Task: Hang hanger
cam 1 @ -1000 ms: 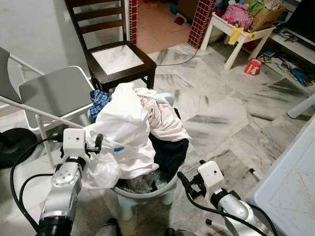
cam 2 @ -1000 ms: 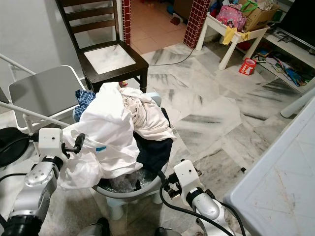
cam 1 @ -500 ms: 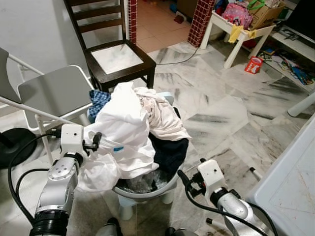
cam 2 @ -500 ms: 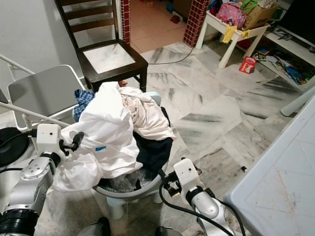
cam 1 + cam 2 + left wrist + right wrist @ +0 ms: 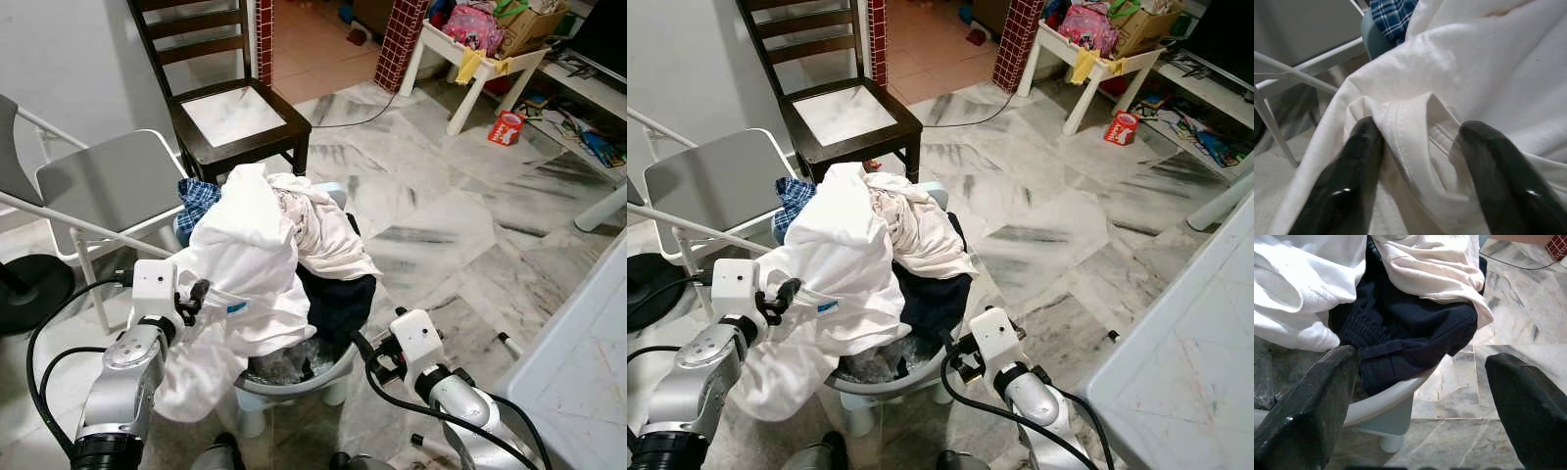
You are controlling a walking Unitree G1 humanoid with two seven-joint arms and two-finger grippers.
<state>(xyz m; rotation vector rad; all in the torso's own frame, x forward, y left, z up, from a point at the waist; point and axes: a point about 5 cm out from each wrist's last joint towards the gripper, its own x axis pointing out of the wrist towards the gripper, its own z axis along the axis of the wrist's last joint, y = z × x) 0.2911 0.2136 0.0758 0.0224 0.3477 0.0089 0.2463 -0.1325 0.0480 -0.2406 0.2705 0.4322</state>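
One grey plastic laundry basket [image 5: 257, 380] stands raised on pale blue legs above the marble floor [image 5: 431, 225] just in front of the robot, heaped well above its rim. Topmost is a white T-shirt [image 5: 250, 259], soft knit cotton, draped over the basket's left side and hanging past the rim toward the near floor; its long axis runs from the peak of the heap down and left. Its ribbed collar [image 5: 1415, 142] is bunched into a fold.

Left gripper [image 5: 1418, 147]: fingers [image 5: 1359, 161] partly open around that collar fold, cloth loose between the two glossy black tips. In the head views it sits at the basket's left edge, pressed into the shirt.

Right gripper [image 5: 1420, 396]: fingers spread wide, holding nothing, low at the basket's near right, aimed at the rim. Between the fingers, a dark navy garment [image 5: 1410, 338] hangs over the rim; a cream shirt [image 5: 1435, 269] lies above it.

A blue checked cloth [image 5: 199, 196] pokes out at the far left of the heap. No hanger can be made out among the laundry.

Far of the basket: dark wooden chair [image 5: 230, 108], slatted back, pale seat. Left: grey folding chair [image 5: 108, 186] on white tube frame. Far right: white low table [image 5: 480, 64] with bags piled on it, and a red carton [image 5: 506, 129] on the floor.
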